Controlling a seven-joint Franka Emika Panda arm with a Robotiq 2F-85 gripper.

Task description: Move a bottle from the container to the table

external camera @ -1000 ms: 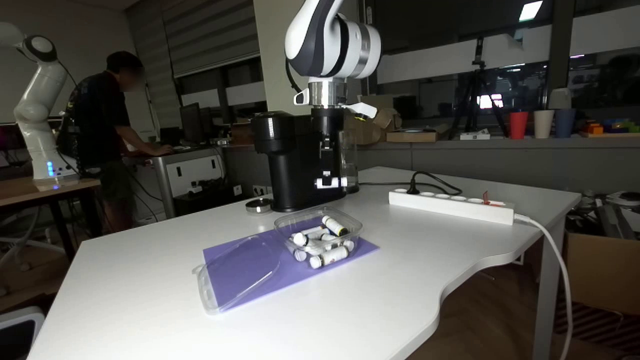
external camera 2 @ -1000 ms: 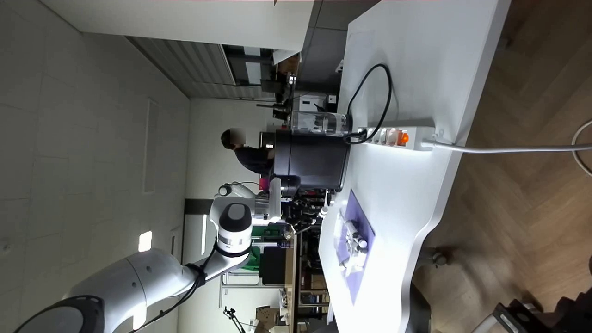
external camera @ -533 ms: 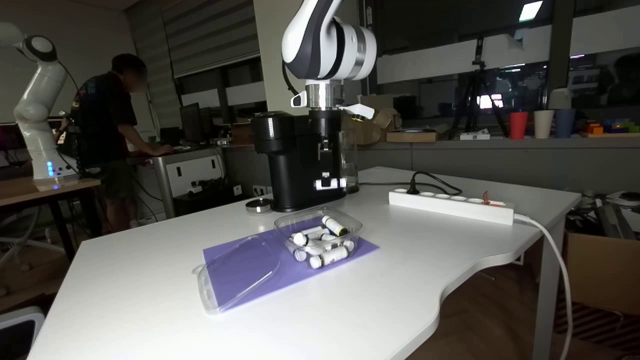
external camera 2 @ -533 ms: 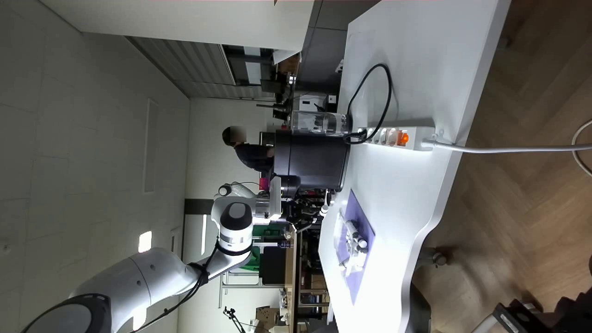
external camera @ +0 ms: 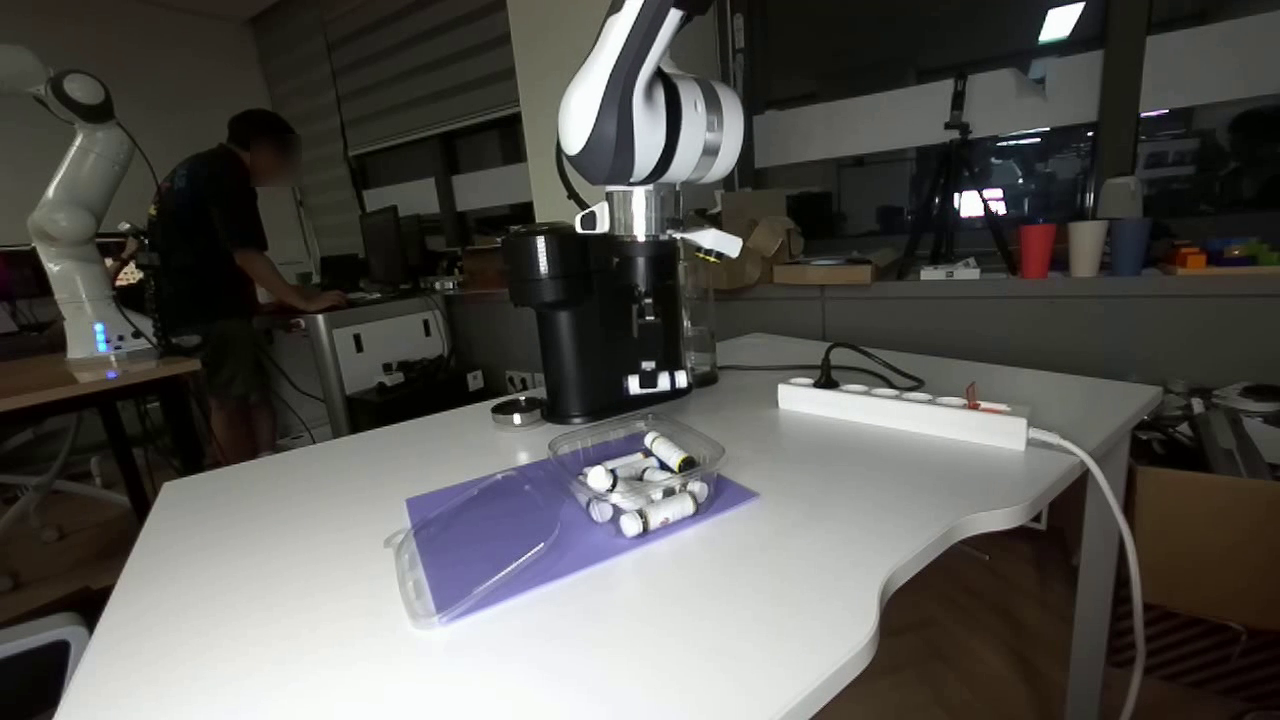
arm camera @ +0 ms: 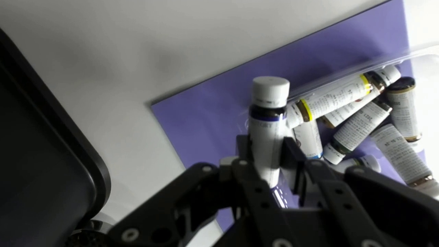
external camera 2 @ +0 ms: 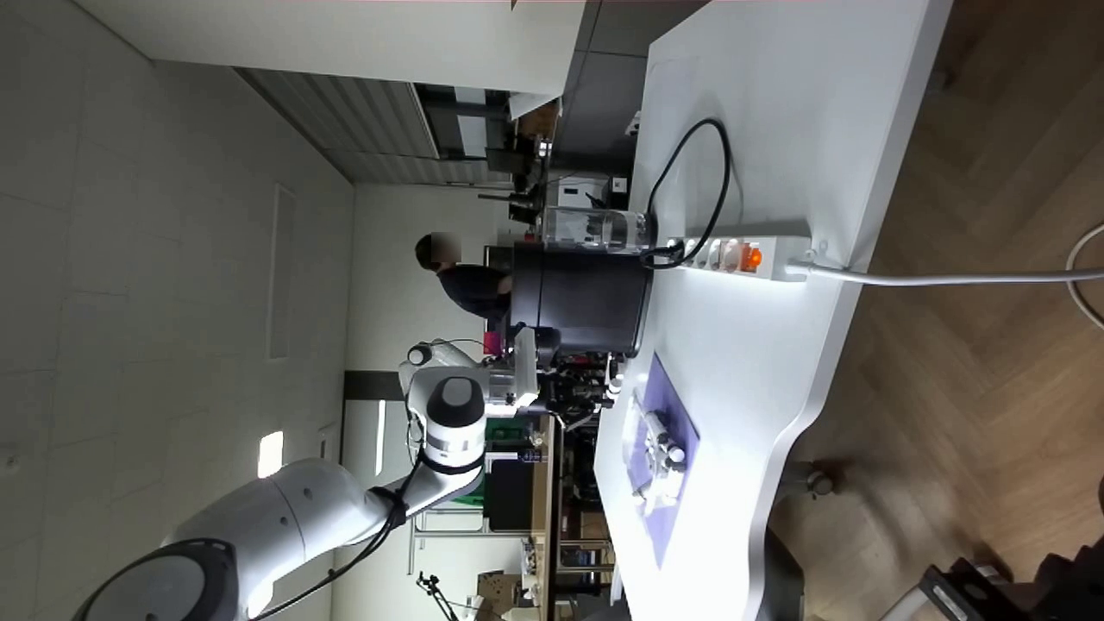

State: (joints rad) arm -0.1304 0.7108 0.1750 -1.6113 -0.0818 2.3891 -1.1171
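Lower in the frame than half a second ago, we find the claw [external camera: 649,376] and the white-capped bottle [external camera: 677,380] that it carries, both seen against the black machine [external camera: 580,350]. In the wrist view we see its fingers [arm camera: 295,154] pinching the bottle from both sides, cap [arm camera: 271,92] toward the top of the frame. Our bottle hangs above the bench [external camera: 800,560], out of the clear container [external camera: 570,462]. That container, near the centre of an exterior view, holds several other bottles [external camera: 664,512] and stands on the purple mat [external camera: 583,545]. Lower left of it we see a clear lid [external camera: 415,590] overlapping the mat; right of centre, a white power strip [external camera: 900,415] lies on the bench.
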